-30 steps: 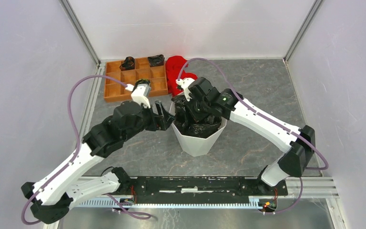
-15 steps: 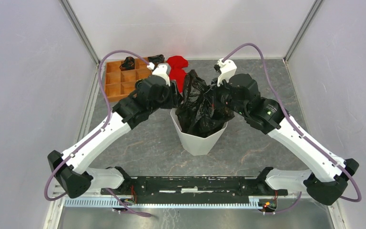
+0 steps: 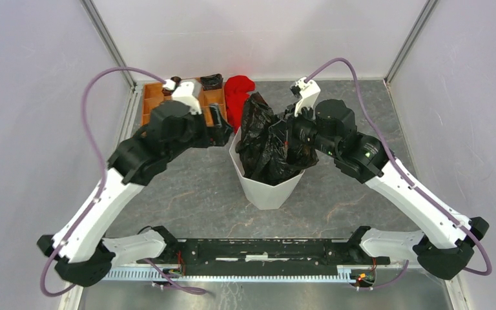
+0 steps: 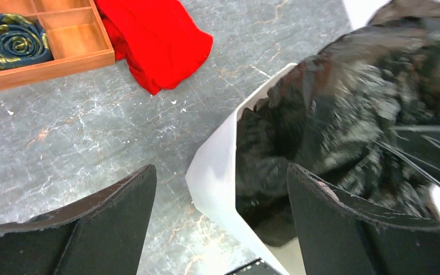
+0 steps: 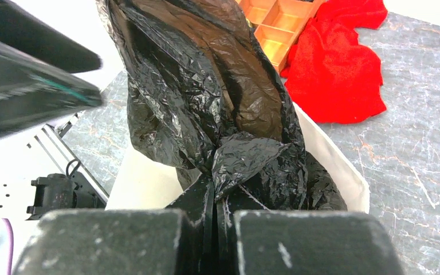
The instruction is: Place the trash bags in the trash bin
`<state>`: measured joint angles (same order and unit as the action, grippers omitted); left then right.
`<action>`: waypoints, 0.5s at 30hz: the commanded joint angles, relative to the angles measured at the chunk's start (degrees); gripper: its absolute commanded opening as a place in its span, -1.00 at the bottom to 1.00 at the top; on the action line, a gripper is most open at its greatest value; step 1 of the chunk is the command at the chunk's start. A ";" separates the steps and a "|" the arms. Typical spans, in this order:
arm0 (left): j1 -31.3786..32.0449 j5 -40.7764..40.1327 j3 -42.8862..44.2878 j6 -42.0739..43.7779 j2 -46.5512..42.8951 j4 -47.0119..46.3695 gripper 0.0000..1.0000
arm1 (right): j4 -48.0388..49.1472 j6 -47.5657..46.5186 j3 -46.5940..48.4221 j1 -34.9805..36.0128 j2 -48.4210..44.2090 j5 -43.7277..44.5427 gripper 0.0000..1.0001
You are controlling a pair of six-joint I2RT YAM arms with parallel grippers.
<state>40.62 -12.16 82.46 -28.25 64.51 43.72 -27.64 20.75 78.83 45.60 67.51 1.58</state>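
Trash bag [image 3: 271,142]: lower part inside trash bin [image 3: 265,192], upper part standing above the rim. Right pincer [image 5: 215,203] is clamped on a fold of film. Left pincer [image 4: 220,175] is spread apart beside the bin, empty. Film judged light, limp and slippery; grip bunched folds.

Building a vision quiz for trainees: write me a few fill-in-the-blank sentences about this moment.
The right gripper is shut on the glossy black plastic trash bag, while the left gripper is ____.
The bag's lower part sits in the white translucent faceted plastic bin, which stands ____.
The cloth heap beside the brown wooden compartment tray is coloured ____.
Missing words: open; upright; red.
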 commanded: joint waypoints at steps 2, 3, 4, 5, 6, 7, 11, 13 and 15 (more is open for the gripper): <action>-0.02 4.54 8.50 -8.04 -4.36 11.35 0.80 | 2.16 -2.77 -0.19 -0.25 -0.95 -5.40 -1.00; -0.02 8.44 9.33 -9.71 -4.15 11.05 0.80 | 2.16 -3.00 -0.25 -0.21 -0.66 -6.22 -1.00; -0.02 13.69 9.73 -11.75 -3.93 9.62 0.78 | 2.19 -3.37 -0.25 -0.23 -0.31 -6.94 -1.00; -0.02 18.73 9.26 -14.18 -3.60 7.04 0.76 | 2.00 -3.79 -0.33 -0.24 0.02 -7.36 -1.00; -0.02 23.18 8.10 -17.37 -3.42 3.61 0.69 | 1.77 -4.16 -0.27 -0.17 0.40 -7.74 -1.00; -0.02 27.12 6.54 -20.73 -3.16 -0.67 0.67 | 1.50 -4.66 -0.25 -0.17 0.69 -8.14 -1.00; -0.02 32.62 3.80 -32.72 -0.27 -13.17 0.59 | 1.98 -5.65 -1.54 -0.20 0.68 -8.70 -1.00; -0.02 32.21 3.51 -37.22 1.22 -18.36 0.55 | 3.46 -5.65 -2.96 -0.17 0.12 -8.92 -1.00; 0.09 31.08 3.29 -40.48 2.37 -21.96 0.49 | 4.45 -5.55 -3.98 -0.16 -0.09 -9.24 -1.00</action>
<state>40.62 14.81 86.48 -55.92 64.71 34.39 -26.61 16.38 76.64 45.60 68.27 -6.11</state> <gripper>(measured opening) 0.775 0.006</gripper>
